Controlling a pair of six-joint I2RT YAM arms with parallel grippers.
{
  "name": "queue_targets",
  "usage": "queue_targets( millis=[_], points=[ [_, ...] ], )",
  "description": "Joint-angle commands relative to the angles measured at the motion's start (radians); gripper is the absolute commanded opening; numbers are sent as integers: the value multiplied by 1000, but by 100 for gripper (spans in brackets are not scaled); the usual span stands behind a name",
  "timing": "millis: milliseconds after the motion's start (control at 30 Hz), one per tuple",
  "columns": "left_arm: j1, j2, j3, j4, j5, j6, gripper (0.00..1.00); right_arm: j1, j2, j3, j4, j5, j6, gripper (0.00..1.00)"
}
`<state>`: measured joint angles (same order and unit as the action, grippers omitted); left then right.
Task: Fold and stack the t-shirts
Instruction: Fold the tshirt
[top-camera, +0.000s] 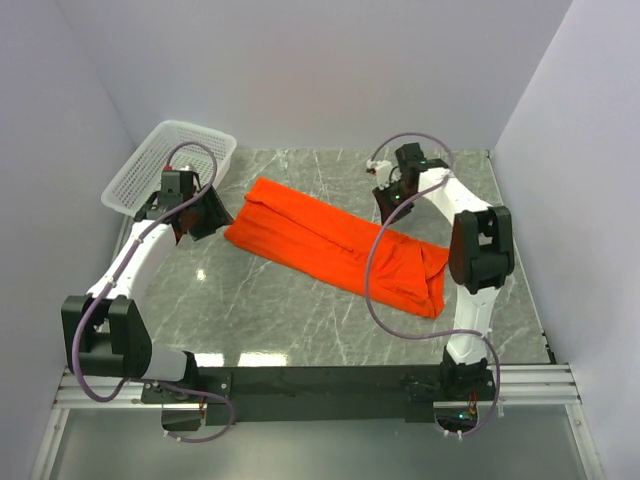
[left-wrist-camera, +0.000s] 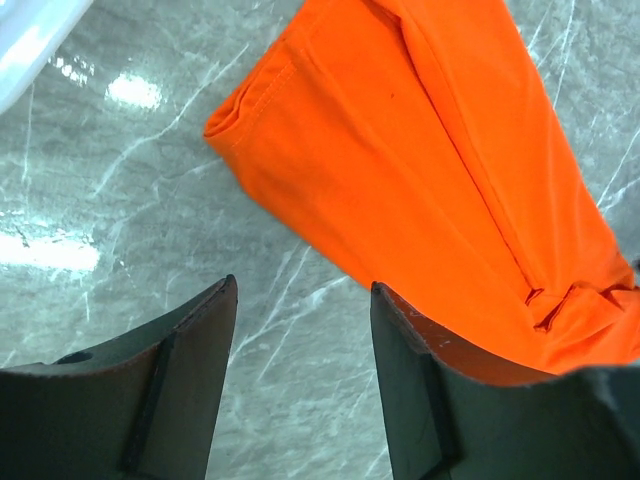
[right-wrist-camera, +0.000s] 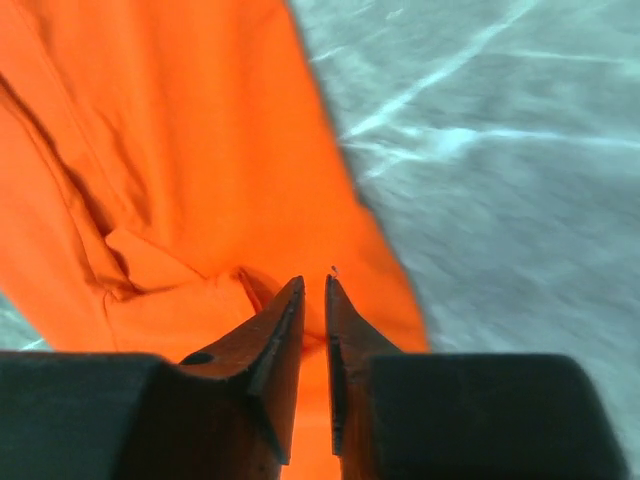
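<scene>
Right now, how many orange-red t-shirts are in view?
1. The bright orange-red cloth t-shirt lies folded in a long diagonal strip on the grey marble-patterned table, right of the white plastic mesh basket. A second beneath it could be hidden.

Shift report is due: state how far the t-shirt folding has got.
Done: the bright orange-red cloth t-shirt lies folded lengthwise into a long strip on the grey marble table. In hand: the left claw stands open beside its end; the right claw, nearly closed, is over its edge, grip unclear. Left: probably the crosswise folds and stacking.
</scene>
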<state>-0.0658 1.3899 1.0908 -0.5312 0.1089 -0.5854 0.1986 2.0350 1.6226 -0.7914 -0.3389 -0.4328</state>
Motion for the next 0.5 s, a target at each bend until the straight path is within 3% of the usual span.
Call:
queue_targets(
  millis=[0,33,200,467],
  points=[
    [1,-60,-15,51,-4,62,61,-109,-133,59,-64,-52,14,27],
    [1,-68,-37,63,-21,68,62,-138,-175,42,-80,-90,11,35],
    [1,-98,-130,135,-15,59,63,-315,-289,-193,-91,-131,-6,54],
    [1,-43,-181,218,-38,-8,63,-468,-329,-354,7,-72,143,65]
  ],
)
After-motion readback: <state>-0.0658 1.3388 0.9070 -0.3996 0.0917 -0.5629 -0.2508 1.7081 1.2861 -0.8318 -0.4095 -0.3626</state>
